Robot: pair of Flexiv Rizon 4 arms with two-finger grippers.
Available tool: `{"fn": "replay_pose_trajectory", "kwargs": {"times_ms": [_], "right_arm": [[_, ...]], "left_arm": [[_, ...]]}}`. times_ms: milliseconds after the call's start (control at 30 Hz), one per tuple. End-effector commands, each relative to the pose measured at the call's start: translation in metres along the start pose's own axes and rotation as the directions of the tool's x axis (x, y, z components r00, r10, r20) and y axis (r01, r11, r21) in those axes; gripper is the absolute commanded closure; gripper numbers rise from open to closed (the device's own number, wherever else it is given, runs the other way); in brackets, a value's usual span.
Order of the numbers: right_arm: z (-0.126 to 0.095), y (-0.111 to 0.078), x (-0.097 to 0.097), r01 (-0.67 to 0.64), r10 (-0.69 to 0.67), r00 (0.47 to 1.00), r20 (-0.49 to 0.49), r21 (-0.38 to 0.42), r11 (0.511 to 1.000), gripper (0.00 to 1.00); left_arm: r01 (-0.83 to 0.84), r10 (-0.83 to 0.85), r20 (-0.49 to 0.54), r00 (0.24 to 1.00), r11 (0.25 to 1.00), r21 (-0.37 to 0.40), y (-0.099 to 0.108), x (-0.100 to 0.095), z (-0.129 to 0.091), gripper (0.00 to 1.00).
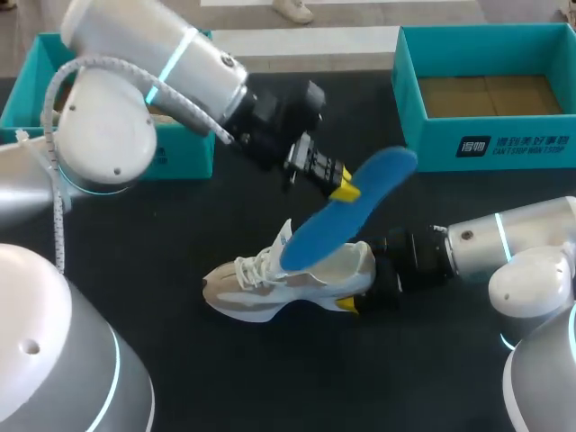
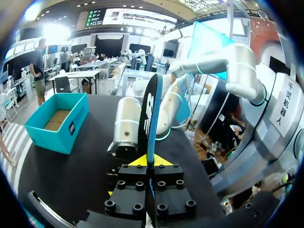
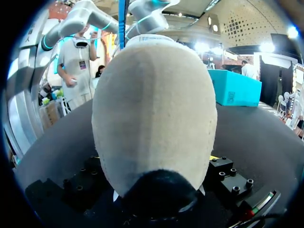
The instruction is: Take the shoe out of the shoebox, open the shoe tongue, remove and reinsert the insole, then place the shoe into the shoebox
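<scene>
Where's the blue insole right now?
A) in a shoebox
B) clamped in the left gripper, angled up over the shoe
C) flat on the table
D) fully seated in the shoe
B: the left gripper is shut on the insole, which slants up from the opening of the shoe.

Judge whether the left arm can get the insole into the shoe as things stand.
Probably yes: the left gripper holds the insole, its lower end at the shoe, whose heel the right gripper grips; nothing lies between.
</scene>
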State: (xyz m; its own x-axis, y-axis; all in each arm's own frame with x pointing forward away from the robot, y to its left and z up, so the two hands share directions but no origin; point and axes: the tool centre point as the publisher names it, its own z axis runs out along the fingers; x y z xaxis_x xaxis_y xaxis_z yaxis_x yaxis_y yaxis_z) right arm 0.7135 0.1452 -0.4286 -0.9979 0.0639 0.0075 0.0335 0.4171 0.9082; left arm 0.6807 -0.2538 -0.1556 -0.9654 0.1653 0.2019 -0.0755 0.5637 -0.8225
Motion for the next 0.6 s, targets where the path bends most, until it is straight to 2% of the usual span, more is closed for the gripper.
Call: {"fn": "replay_pose_trajectory", "kwargs": {"times_ms": [33,133,233,600], "right_arm": [[0.003,-0.004,-0.002,-0.001,0.001,1.0,0.001,0.007,1.0,1.0],[0.003,-0.004,-0.002,-0.001,0.001,1.0,0.001,0.007,1.0,1.0],[0.003,-0.004,-0.002,-0.001,0.001,1.0,0.001,0.007,1.0,1.0],[0.003,-0.004,-0.002,-0.001,0.001,1.0,0.001,0.007,1.0,1.0]], "left_arm": [[0.011,-0.011,-0.002,1.0,0.996,0.084,-0.003,0.001,-0.008,1.0],[0.036,-0.037,0.0,0.999,0.984,0.175,-0.01,0.0,-0.016,1.0],[0.077,-0.085,0.009,0.996,0.94,0.331,-0.017,-0.003,-0.033,1.0],[0.077,-0.085,0.009,0.996,0.94,0.331,-0.017,-0.003,-0.033,1.0]]}}
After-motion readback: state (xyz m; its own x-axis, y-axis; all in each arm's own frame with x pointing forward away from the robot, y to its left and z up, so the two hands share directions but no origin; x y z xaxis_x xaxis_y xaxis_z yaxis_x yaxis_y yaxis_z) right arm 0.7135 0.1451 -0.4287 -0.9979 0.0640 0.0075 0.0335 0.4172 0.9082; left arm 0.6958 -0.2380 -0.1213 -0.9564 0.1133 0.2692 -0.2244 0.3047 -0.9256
